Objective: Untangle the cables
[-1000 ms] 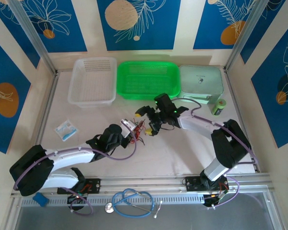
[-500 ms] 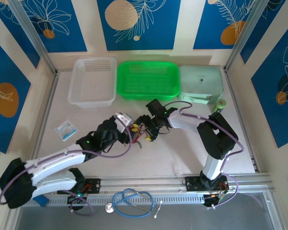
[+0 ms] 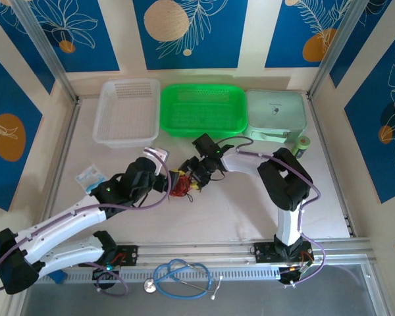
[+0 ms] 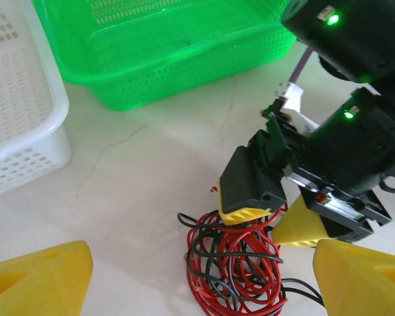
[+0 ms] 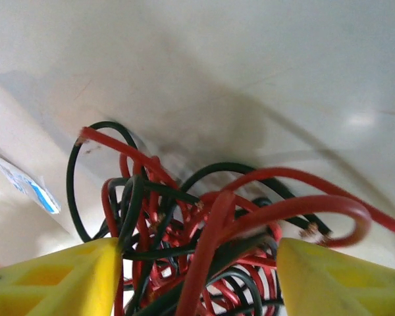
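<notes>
The right gripper (image 4: 271,222) stands with its jaws about half apart, planted over the top of the cables (image 4: 234,273), and red and black loops fill the gap between its yellow tips. Its wrist view is too close and soft to settle whether the tips pinch a strand or merely straddle the heap. The left gripper (image 4: 201,280) has its jaws wide and holds nothing, with its tips well above the bundle.

The cables lie in one knotted heap on the table, in front of the green basket's near wall toward its left end, clear of it.

I judge the step in hand to be taking a first hold on the knot, since no wire is separated yet. The next move calls for the right jaws to shut on one strand only and the left jaws to pin the rest. The two should then draw apart gently, so the loops slip free rather than tighten.
</notes>
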